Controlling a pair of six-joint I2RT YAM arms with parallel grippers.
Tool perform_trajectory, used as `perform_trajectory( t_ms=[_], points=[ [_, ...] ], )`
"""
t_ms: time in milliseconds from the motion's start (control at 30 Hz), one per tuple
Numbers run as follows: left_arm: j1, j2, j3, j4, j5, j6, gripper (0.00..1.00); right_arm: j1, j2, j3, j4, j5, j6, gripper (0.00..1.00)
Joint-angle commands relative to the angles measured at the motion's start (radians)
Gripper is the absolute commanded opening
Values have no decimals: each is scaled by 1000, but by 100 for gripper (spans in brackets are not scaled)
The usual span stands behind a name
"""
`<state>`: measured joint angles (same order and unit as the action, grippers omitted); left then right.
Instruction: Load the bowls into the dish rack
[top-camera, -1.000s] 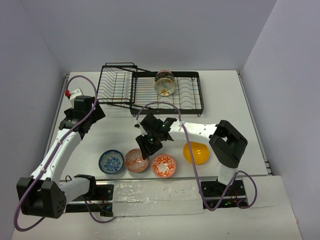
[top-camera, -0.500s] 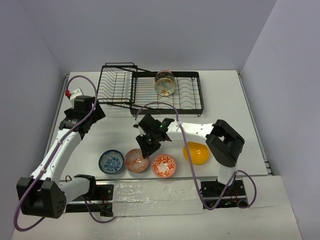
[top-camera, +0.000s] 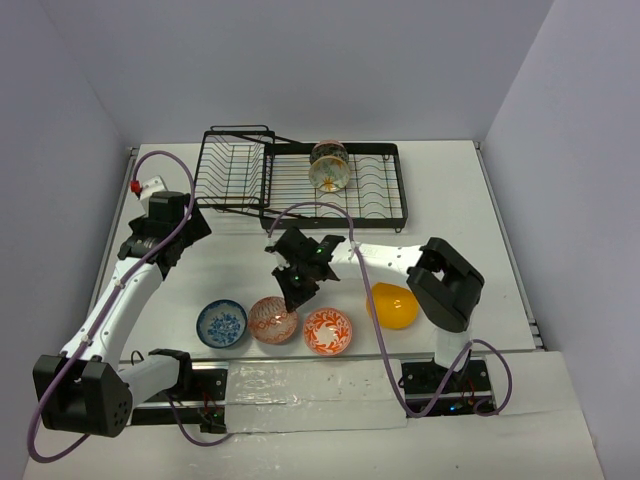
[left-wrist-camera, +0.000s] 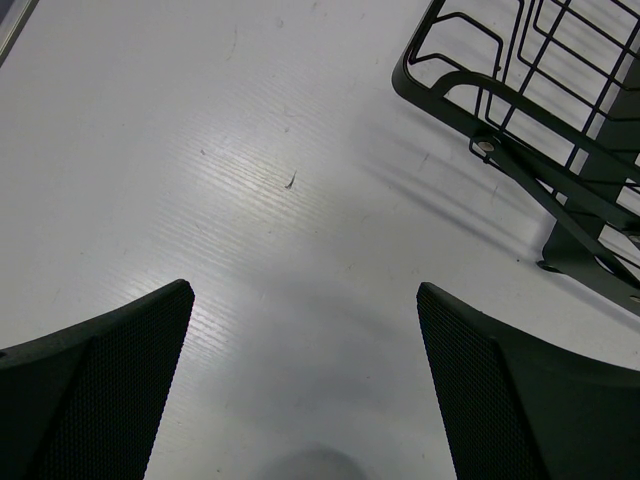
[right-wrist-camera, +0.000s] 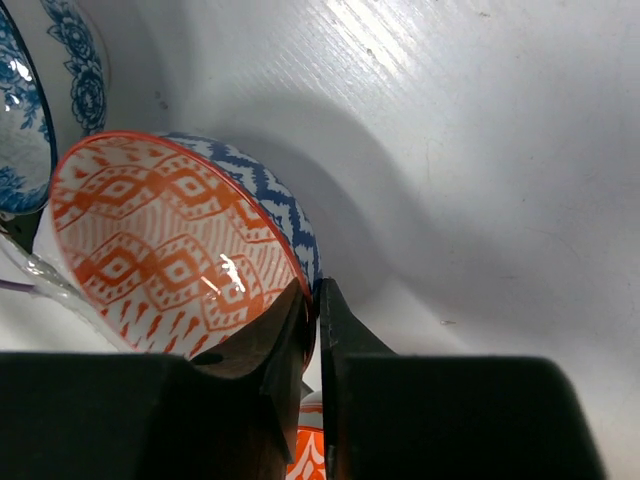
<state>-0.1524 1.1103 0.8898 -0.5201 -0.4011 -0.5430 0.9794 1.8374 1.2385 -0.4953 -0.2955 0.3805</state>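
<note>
The dish rack (top-camera: 305, 185) lies along the far edge of the worktop (top-camera: 480, 220), near its middle. A white leaf-patterned bowl (top-camera: 329, 167) stands on edge among the rack's dividers.

Four bowls sit in a row by the near edge. From left to right they are the blue patterned bowl (top-camera: 222, 323), the pink-red patterned bowl (top-camera: 270, 320), the orange-red floral bowl (top-camera: 328, 331) and the plain orange-yellow bowl (top-camera: 392, 306).

The right hand (right-wrist-camera: 315, 295) pinches the rim of the pink-red patterned bowl, one finger inside and one outside. The bowl still rests on the worktop.

The left hand (left-wrist-camera: 305, 300) is spread over bare worktop, just beside the rack's left end.
</note>
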Motion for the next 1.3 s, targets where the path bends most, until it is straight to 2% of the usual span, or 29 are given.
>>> perform_trajectory(
  t_ms=[0,200,467,600,833,967,1067,1133,1233,1267],
  points=[
    [-4,-17,1,17,-2,-3,99,8,2,55,-3,7,0,11],
    [-6,-18,1,20,2,-3,99,8,-12,58,-35,42,-17,0],
    [-6,-17,1,20,4,-3,99,8,-50,82,-110,96,-58,0],
    [-9,-15,1,23,7,-3,99,8,-104,179,-196,170,-107,0],
    [-9,-9,3,22,7,-2,99,8,-118,462,-393,292,-238,0],
    [-9,-13,3,20,2,-2,99,7,-162,545,-448,429,-327,0],
    [-10,-12,1,19,-2,-2,99,8,-219,546,-413,632,-365,0],
    [-10,-9,3,19,1,-2,99,5,-263,463,-347,812,-405,0],
    [-10,-9,3,20,2,-2,99,2,-381,284,-78,996,-559,0],
    [-10,-10,3,20,2,-2,99,-13,-397,248,-34,1015,-584,0]
  ],
)
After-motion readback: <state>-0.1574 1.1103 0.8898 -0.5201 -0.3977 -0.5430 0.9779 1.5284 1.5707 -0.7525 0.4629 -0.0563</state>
